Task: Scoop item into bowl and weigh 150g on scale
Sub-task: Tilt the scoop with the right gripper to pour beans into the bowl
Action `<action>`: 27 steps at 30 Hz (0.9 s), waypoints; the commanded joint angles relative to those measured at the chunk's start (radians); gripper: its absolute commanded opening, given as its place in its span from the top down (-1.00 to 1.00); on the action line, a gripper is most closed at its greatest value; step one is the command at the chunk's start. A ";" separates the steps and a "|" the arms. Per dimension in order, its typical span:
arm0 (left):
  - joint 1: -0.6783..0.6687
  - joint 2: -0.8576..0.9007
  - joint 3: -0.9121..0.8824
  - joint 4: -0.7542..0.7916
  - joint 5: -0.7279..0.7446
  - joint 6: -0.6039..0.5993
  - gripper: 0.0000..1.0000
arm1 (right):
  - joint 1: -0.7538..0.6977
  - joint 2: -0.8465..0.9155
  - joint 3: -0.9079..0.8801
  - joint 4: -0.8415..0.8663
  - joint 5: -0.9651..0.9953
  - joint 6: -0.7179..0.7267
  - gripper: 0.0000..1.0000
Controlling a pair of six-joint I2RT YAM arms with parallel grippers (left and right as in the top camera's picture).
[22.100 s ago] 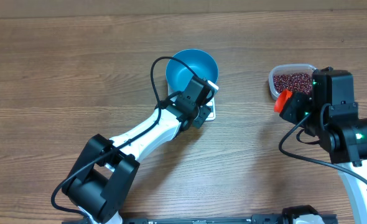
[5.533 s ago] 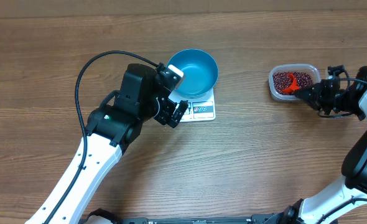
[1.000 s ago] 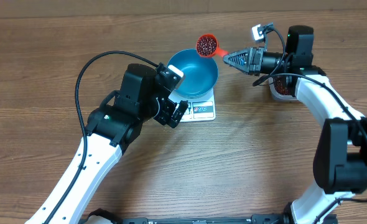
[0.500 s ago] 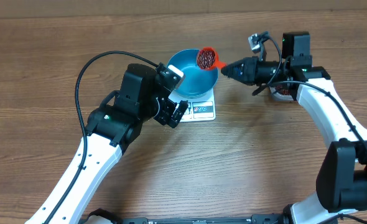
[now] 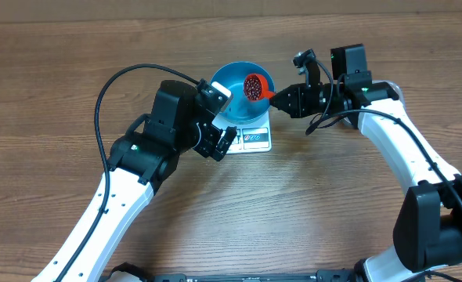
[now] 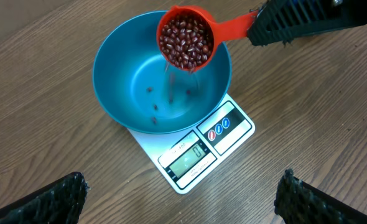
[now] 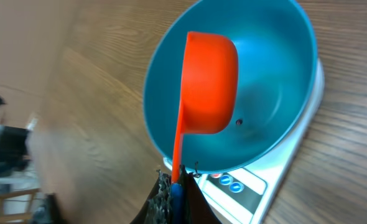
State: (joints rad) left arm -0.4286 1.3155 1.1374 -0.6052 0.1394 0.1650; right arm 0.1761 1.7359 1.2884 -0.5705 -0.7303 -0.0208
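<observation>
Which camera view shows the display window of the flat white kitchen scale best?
The left wrist view: the flat white kitchen scale faces the camera, its display window unobstructed beside the buttons. Overhead shows the scale small, partly under the round bright-blue bowl. The right wrist view shows only a corner with buttons beneath the bowl.

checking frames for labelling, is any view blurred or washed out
Right wrist view: the table at left is smeared by blur, while the red scoop and bowl stay fairly sharp. Left wrist view: crisp, except the beans streak where they fall from the scoop. Overhead view: evenly lit, no glare.
</observation>
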 commanded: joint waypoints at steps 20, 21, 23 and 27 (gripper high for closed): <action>0.003 -0.021 -0.001 0.003 0.014 0.019 -0.99 | 0.072 -0.042 0.034 0.025 0.218 -0.570 0.92; 0.003 -0.021 -0.001 0.003 0.014 0.019 -0.99 | 0.072 -0.042 0.034 0.026 0.218 -0.598 0.92; 0.003 -0.021 -0.001 0.003 0.014 0.019 -0.99 | 0.072 -0.042 0.034 0.031 0.218 -0.654 0.92; 0.003 -0.021 -0.001 0.003 0.014 0.018 -0.99 | 0.072 -0.042 0.034 0.053 0.218 -0.708 0.92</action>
State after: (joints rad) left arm -0.4282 1.3155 1.1374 -0.6052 0.1394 0.1650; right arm 0.2447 1.7359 1.2884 -0.5335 -0.5171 -0.6350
